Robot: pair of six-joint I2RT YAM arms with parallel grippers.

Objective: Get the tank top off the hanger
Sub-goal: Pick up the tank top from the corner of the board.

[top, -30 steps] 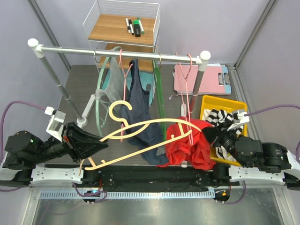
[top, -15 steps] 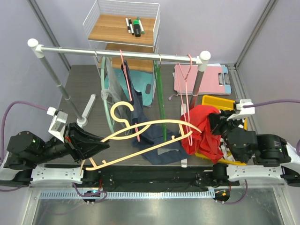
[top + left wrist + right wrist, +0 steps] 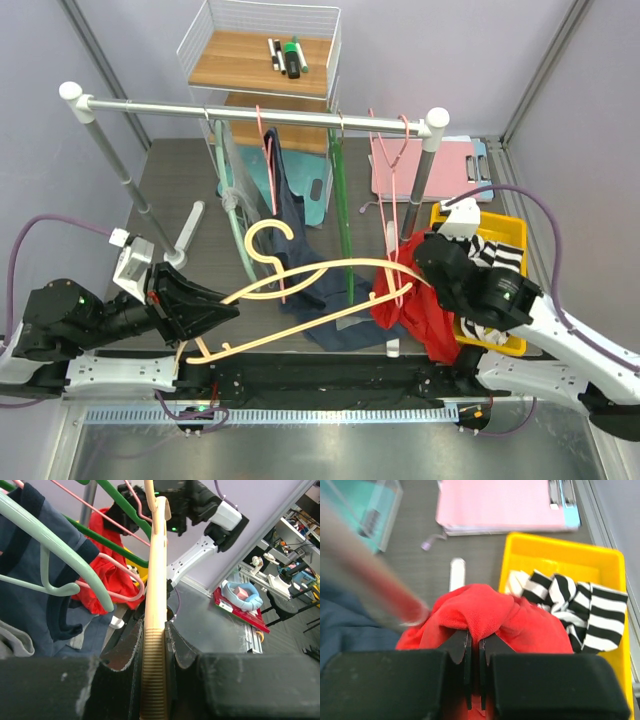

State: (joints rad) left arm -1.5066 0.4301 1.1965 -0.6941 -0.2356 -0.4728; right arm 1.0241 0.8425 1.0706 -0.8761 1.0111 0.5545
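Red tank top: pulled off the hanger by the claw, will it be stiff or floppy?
Probably floppy: the red tank top bunches in folds at the shut right claw. Likely light; it hangs limp. It might snag on the cream hanger.

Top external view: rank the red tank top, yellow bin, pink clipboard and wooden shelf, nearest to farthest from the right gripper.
1. The red tank top, pinched in the shut right gripper.
2. The yellow bin, just to its right.
3. The pink clipboard, farther back.
4. The wooden shelf, far back left.
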